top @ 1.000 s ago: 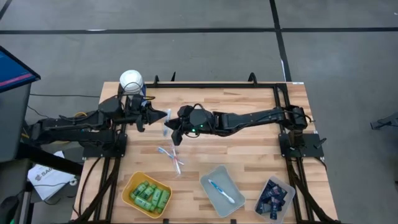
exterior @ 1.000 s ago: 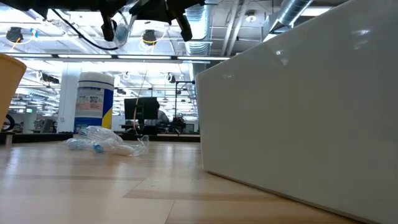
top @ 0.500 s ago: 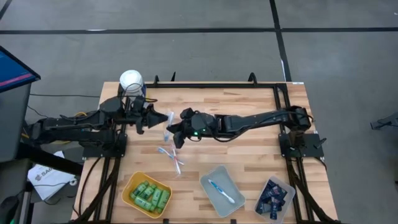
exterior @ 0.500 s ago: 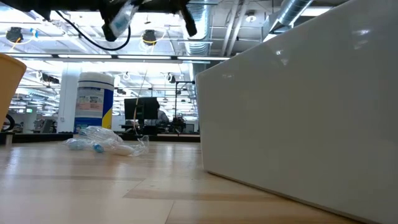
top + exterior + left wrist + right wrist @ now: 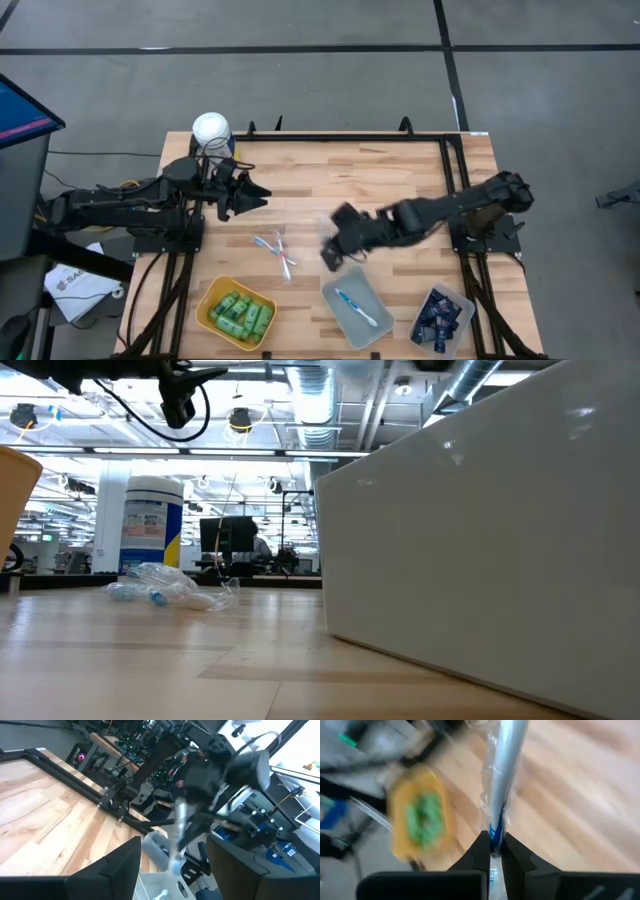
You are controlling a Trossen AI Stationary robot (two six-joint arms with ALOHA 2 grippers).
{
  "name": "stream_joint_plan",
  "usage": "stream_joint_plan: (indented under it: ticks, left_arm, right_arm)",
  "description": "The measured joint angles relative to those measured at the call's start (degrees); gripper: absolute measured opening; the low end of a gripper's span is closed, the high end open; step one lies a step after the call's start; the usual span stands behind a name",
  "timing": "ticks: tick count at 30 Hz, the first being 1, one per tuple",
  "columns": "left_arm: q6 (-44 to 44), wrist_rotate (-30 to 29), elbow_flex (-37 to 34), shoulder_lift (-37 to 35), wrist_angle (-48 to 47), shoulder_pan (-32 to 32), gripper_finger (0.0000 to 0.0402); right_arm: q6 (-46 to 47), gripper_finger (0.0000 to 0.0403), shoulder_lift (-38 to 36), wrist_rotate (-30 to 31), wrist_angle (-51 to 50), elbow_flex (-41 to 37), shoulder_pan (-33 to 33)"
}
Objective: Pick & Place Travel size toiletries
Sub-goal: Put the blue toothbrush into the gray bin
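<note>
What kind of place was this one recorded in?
Probably a robotics lab or workshop: a wooden table on a bare concrete floor, exposed ceiling ducts, and rows of equipment benches behind.

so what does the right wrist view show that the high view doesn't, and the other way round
Only the right wrist view: the right claw shut on a blue toothbrush in a clear plastic wrapper, seen close up.

Only the high view: the left claw open beside the white-lidded canister, two loose wrapped toothbrushes, the grey rectangular tray holding one toothbrush, and the clear bin of dark navy tubes.

Both: the wooden slatted table and the yellow bin of small green bottles.
</note>
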Motion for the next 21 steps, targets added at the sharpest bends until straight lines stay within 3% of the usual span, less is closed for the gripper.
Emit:
stream_joint_plan:
  ticks: [5, 9, 14, 21]
  left_arm:
    - [1.43, 0.0, 0.0, 0.01, -0.16, 0.02, 0.0215]
    - [2.07, -0.07, -0.02, 0.05, -0.63, 0.04, 0.0207]
    - [2.61, -0.1, 0.0, 0.78, -0.83, 0.04, 0.0198]
    - [2.55, -0.28, 0.03, 2.3, -0.87, 0.03, 0.0194]
  right_arm:
    - [13.12, 0.0014, 0.19, -0.25, -11.84, -0.06, 7.52]
    - [20.14, 0.0013, 3.53, -2.99, -12.54, -0.19, 12.2]
    - [23.54, 0.0013, 8.55, -7.94, -11.05, -0.05, 14.81]
    - [21.27, 0.0013, 13.39, -13.96, -12.11, -0.06, 14.09]
